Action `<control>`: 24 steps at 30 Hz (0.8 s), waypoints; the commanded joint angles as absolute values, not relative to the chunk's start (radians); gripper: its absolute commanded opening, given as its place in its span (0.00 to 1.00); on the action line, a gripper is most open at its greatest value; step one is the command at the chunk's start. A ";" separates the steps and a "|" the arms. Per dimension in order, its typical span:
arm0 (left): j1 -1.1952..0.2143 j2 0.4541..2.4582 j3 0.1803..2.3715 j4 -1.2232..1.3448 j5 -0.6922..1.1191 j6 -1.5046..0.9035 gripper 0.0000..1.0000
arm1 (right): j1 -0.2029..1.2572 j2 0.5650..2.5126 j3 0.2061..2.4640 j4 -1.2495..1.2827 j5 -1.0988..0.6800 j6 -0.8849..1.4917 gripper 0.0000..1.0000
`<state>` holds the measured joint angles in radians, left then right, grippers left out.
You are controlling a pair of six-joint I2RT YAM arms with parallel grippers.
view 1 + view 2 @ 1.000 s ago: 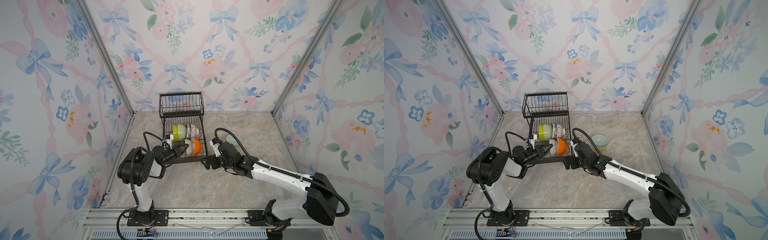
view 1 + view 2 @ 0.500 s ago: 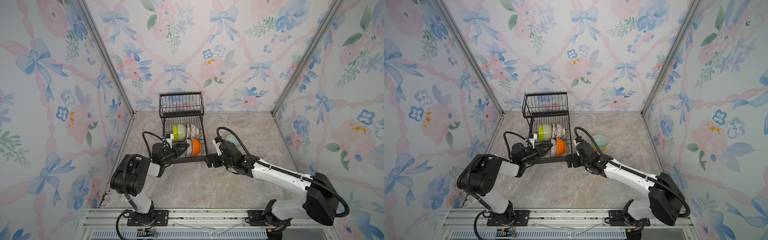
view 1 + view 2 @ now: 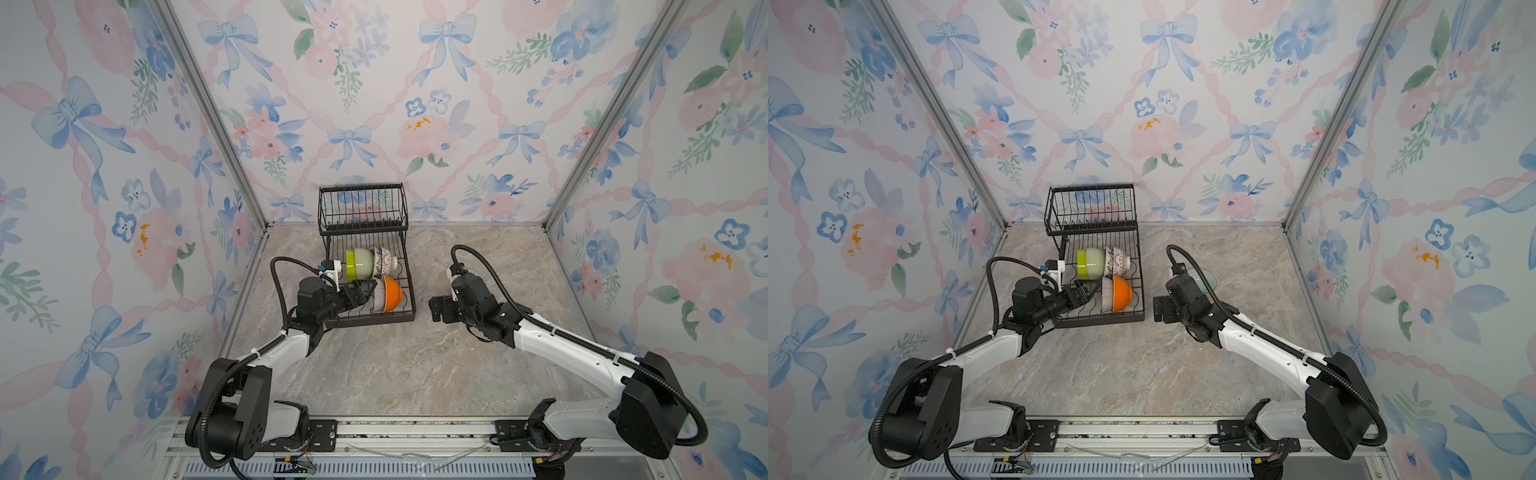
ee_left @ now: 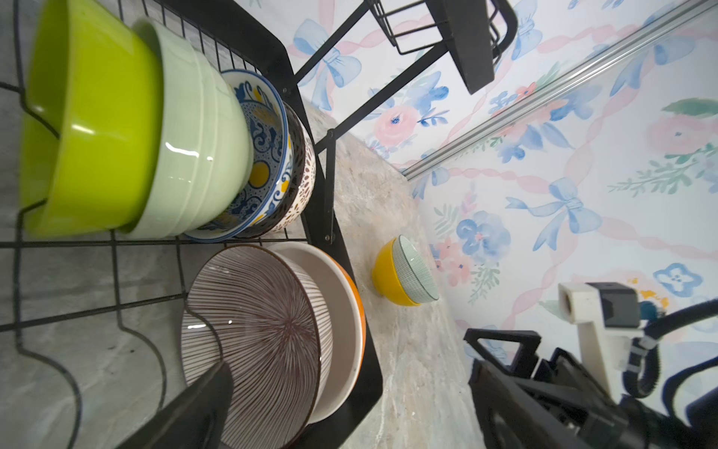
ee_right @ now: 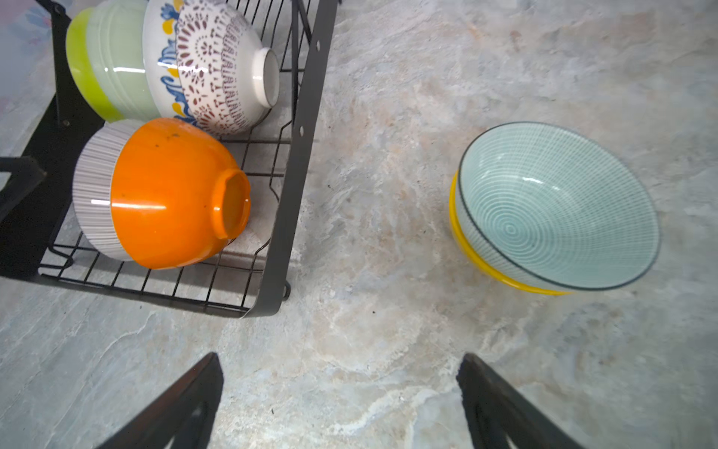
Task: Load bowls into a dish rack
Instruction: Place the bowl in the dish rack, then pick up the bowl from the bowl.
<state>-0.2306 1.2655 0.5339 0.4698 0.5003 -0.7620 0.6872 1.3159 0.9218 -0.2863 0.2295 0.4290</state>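
Note:
The black wire dish rack (image 3: pixel 409 291) stands at the back of the table. On its lower tray a lime green bowl (image 4: pixel 93 116), a pale green bowl (image 4: pixel 198 147) and two patterned bowls lie nested on their sides. In front of them a white striped bowl (image 4: pixel 264 342) lies nested in an orange bowl (image 5: pixel 175 194). My left gripper (image 4: pixel 349 404) is open at the striped bowl's rim, one finger (image 4: pixel 194 408) across the bowl's mouth. A pale teal bowl (image 5: pixel 555 206) sits inside a yellow bowl (image 5: pixel 466 241) on the table right of the rack. My right gripper (image 5: pixel 342 388) hangs open and empty over bare table between them.
The rack's raised basket (image 3: pixel 361 205) stands against the back wall. Flowered walls close in the table on three sides. In a top view my right arm (image 3: pixel 561 336) hides the teal and yellow bowls.
My left gripper has opened and let go of the striped bowl, which stays nested in the orange one. My right gripper has drawn back a little from the rack's corner.

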 commanded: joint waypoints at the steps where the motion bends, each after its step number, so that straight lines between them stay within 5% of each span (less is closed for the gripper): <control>1: -0.279 1.199 0.586 0.271 0.382 -0.618 0.98 | 0.642 1.285 0.959 -0.327 0.260 0.394 0.96; 14: -0.524 1.088 0.659 0.053 0.160 -0.475 0.98 | 0.397 1.312 0.973 -0.338 0.179 0.369 1.00; 24: -0.686 1.126 0.676 0.038 0.072 -0.462 0.98 | 0.262 1.471 0.987 -0.260 0.020 0.420 0.81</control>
<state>-0.6647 1.1095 0.6518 0.0525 0.1150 -0.4889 0.2909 1.4467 0.9615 -0.2920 0.0982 0.3935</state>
